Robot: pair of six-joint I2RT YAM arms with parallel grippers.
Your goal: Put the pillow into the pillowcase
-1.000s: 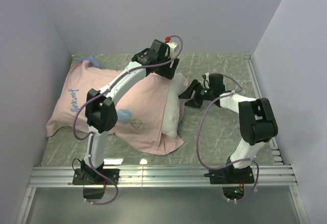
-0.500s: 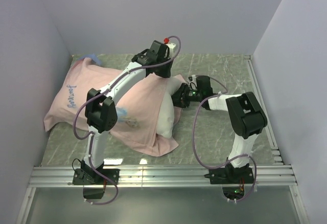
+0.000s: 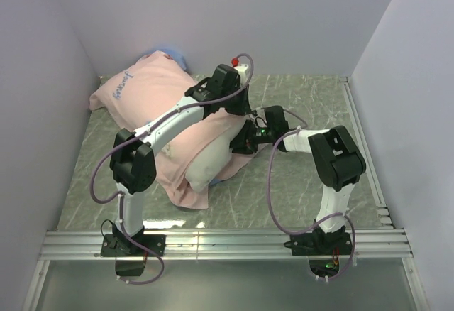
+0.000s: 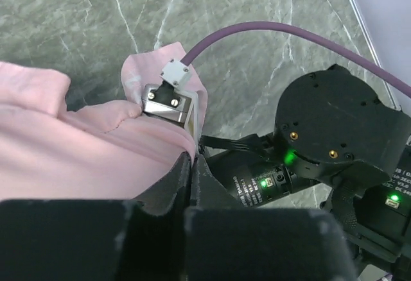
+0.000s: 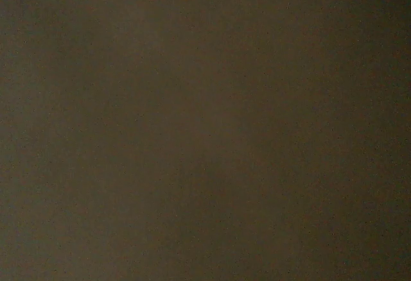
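The pillowcase (image 3: 152,98), pink side up, lies bunched across the left half of the table toward the far-left corner, with a bit of its blue side (image 3: 172,50) showing at the back. The white pillow (image 3: 208,160) bulges out of its near open end. My left gripper (image 4: 192,160) is shut on a pink fold of the pillowcase (image 4: 77,159) at that opening. My right gripper (image 3: 245,139) is pushed in against the pillow under the fabric edge, so its fingers are hidden. The right wrist view is fully dark.
Pale walls close in on the left, back and right of the marble table (image 3: 305,183). An aluminium rail (image 3: 227,243) runs along the near edge by both arm bases. The right arm's wrist (image 4: 324,140) sits right beside my left fingers.
The left gripper closed on the pillowcase edge. The bundle's left end swung toward the back wall and bunched up. The right gripper drove left into the pillow, under the fabric.
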